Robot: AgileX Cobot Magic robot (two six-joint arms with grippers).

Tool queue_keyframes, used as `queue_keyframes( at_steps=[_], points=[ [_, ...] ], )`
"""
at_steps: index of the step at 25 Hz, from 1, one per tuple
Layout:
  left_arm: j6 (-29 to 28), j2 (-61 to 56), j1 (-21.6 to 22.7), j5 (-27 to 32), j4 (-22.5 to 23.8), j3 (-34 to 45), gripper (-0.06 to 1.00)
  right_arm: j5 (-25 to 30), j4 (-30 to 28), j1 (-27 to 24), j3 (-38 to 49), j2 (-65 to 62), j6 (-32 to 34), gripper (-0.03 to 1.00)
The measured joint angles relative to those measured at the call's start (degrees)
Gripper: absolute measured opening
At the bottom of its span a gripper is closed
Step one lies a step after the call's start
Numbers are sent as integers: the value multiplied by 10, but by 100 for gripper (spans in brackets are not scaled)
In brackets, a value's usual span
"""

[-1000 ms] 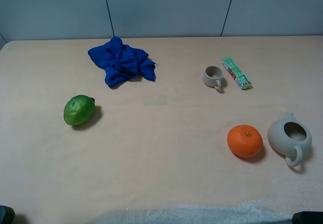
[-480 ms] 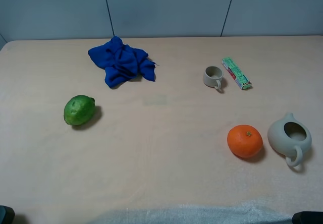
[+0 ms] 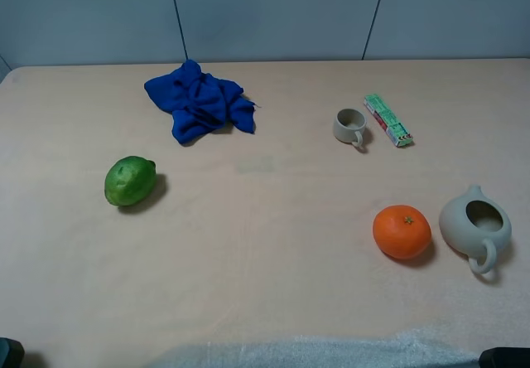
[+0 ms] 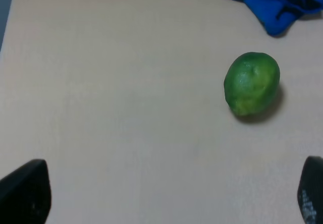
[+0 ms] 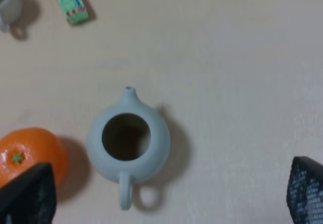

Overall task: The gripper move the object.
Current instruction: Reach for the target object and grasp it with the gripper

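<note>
Nothing moved, pot [image 5: 157, 151] beside orange [image 5: 30, 154], wrist view shows right gripper [image 5: 164, 192] spread

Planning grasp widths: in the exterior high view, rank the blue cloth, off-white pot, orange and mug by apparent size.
blue cloth
off-white pot and orange nearly alike, pot slightly larger
mug smallest, though farther from the camera

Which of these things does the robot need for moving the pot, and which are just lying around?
For the job:
- off-white pot
- right tool, open and not touching the pot

Just lying about:
- orange, next to the pot
- lime
- blue cloth
- small mug
- green packet
</note>
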Motion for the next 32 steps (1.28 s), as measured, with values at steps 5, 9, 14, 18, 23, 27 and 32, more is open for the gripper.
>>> queue_keyframes(
  at_steps=[5, 9, 14, 18, 23, 27, 32],
  points=[
    [0, 0, 0, 0, 0, 0, 99, -2, 0, 0, -6, 99, 10, 69],
    [0, 0, 0, 0, 0, 0, 99, -5, 0, 0, -6, 169, 36, 69],
    [0, 0, 0, 0, 0, 0, 99, -31, 0, 0, -6, 238, 69, 69],
    [0, 0, 0, 0, 0, 0, 99, -57, 0, 0, -6, 285, 87, 69],
    [0, 0, 0, 0, 0, 0, 99, -92, 3, -6, -6, 338, 99, 69],
    [0, 0, 0, 0, 0, 0, 99, -118, 14, -34, -6, 374, 95, 69],
    [0, 0, 0, 0, 0, 0, 99, -136, 30, -74, -6, 407, 68, 69]
  ],
)
